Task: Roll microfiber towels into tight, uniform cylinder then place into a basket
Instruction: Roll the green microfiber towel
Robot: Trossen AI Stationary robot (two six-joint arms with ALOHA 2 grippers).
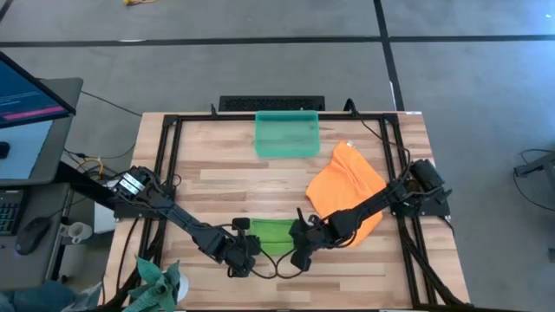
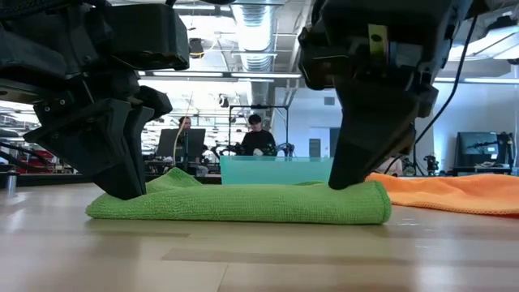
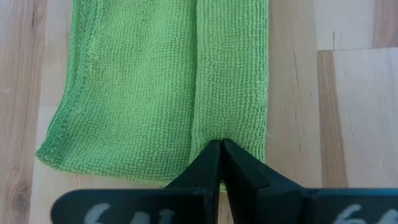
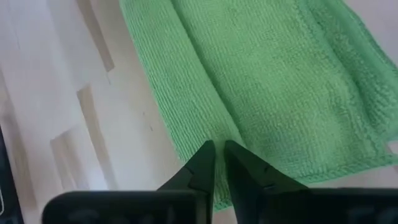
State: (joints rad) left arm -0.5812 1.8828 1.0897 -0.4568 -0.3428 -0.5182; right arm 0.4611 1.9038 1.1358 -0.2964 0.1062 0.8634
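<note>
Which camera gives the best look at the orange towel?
The high view: the orange towel lies crumpled but shows nearly whole, right of the green towel, below the basket. The low view catches only a flat strip of it; neither wrist view shows it.

**A workshop room around a pale wood tabletop**

We see a tabletop (image 1: 364, 260) of light wooden planks, framed by black rails (image 1: 165, 173). Around it lies a grey floor (image 1: 468, 87) crossed by dark lines. A monitor (image 1: 26, 100) stands on a desk beside the table, with a keyboard and mouse below it. Beyond the table, two people (image 2: 255, 138) sit at screens under bright ceiling lights (image 2: 251, 57) and what may be ductwork.
</note>
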